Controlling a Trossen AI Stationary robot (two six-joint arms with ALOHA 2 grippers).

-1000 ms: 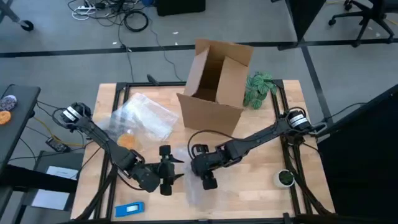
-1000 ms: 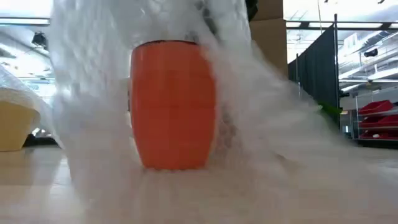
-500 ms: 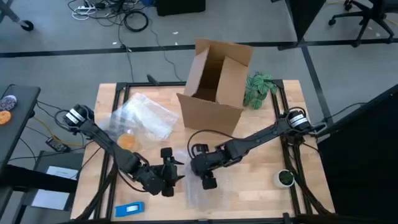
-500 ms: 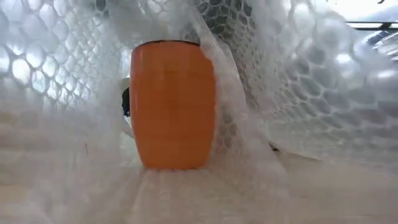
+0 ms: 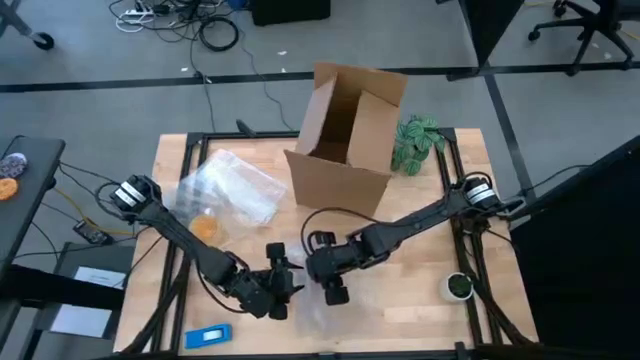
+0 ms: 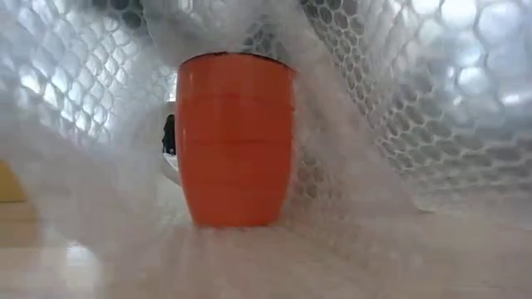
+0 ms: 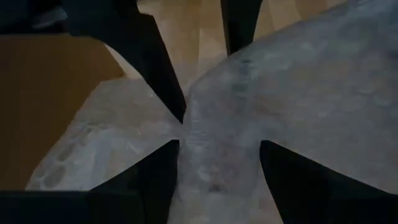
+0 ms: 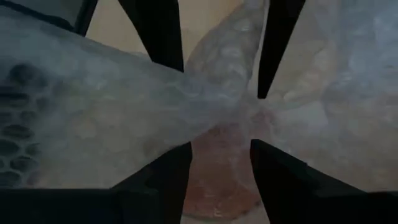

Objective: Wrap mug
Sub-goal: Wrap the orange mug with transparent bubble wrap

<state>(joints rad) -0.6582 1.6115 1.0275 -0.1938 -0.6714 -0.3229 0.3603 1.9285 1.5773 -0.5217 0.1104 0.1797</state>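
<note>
High view: near the front middle of the wooden desk, both grippers low over a sheet of clear bubble wrap. Left gripper reaching in from the left, right gripper from the right, the two just beside each other. Behind them an open cardboard box, a green plant at its right side, a crumpled pile of more clear wrap at its left with something orange showing under it. On the front left edge a blue object; by the right edge a small dark green round object with a white rim. Mug hidden here under arms and wrap.

Low view: the mug, bright orange, upright on the desk near the front middle, bubble wrap draped behind and on both sides, rising above its rim; front of the mug uncovered.

Left wrist view: dark fingers set apart, a fold of bubble wrap between them; cannot tell whether clamped on it. Other arm's fingers close ahead, also at the wrap.

Right wrist view: fingers apart with a bunched twist of wrap between them, orange showing faintly through it; grip on it not clear.
</note>
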